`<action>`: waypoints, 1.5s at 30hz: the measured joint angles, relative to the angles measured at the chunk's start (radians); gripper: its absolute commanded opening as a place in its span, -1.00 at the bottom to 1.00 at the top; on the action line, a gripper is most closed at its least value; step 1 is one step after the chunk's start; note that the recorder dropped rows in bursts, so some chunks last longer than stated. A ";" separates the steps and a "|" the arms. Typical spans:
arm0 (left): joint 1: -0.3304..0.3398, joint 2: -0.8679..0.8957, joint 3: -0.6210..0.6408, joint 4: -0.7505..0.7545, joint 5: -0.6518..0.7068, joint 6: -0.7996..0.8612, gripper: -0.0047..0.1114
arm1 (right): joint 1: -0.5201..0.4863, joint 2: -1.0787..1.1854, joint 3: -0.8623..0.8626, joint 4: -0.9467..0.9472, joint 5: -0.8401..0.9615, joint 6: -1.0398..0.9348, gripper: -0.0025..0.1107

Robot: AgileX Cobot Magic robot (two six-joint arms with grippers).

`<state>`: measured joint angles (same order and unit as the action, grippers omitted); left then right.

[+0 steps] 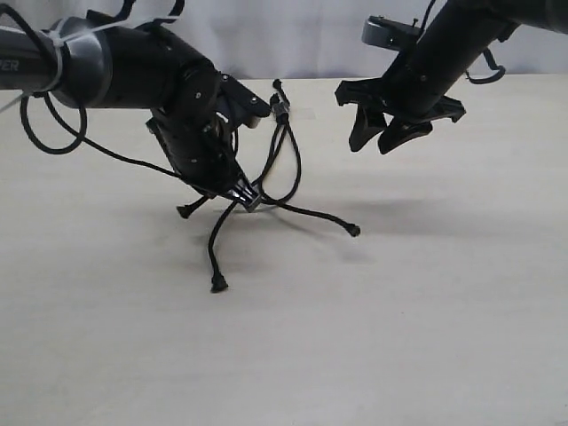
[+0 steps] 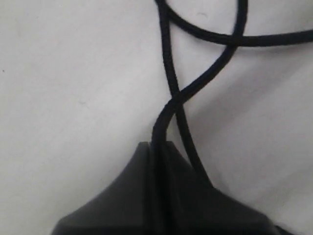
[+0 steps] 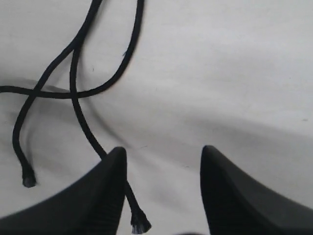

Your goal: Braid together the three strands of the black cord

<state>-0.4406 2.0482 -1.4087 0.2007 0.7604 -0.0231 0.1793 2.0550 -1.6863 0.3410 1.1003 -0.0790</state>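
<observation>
The black cord lies on the pale table with its bound end [image 1: 281, 108] at the back. Its three strands fan forward, with flared tips at the left [image 1: 184, 211], the front [image 1: 217, 284] and the right [image 1: 353, 230]. My left gripper [image 1: 242, 195] is low at the spot where the strands cross. In the left wrist view the left gripper [image 2: 157, 147] is shut on one strand [image 2: 205, 78], and a second strand [image 2: 188, 142] runs beside its finger. My right gripper [image 1: 380, 135] hangs open above the table, right of the cord. The right gripper [image 3: 164, 156] holds nothing; a strand tip [image 3: 141, 225] lies by one finger.
Glossy black cables [image 1: 53, 133] loop under the left arm. The table's far edge [image 1: 497, 78] meets a white backdrop. Bare tabletop [image 1: 426, 337] stretches in front and to the right of the cord.
</observation>
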 measured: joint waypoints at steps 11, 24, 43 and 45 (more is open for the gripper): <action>0.023 0.084 0.000 -0.172 0.051 0.077 0.02 | 0.041 -0.002 0.000 0.037 0.025 -0.036 -0.16; 0.272 -0.080 0.000 -0.173 0.240 0.078 -0.35 | 0.286 -0.042 0.037 -0.049 0.048 0.032 -0.16; 0.415 -0.243 0.171 -0.288 0.195 0.078 -0.92 | 0.604 0.197 0.045 -0.317 -0.275 0.411 -0.31; 0.415 -0.243 0.198 -0.301 0.177 0.078 -0.92 | 0.604 0.210 0.045 -0.320 -0.268 0.411 -0.58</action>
<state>-0.0251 1.8049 -1.2110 -0.1007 0.9371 0.0545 0.7838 2.2655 -1.6411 0.0210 0.8323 0.3320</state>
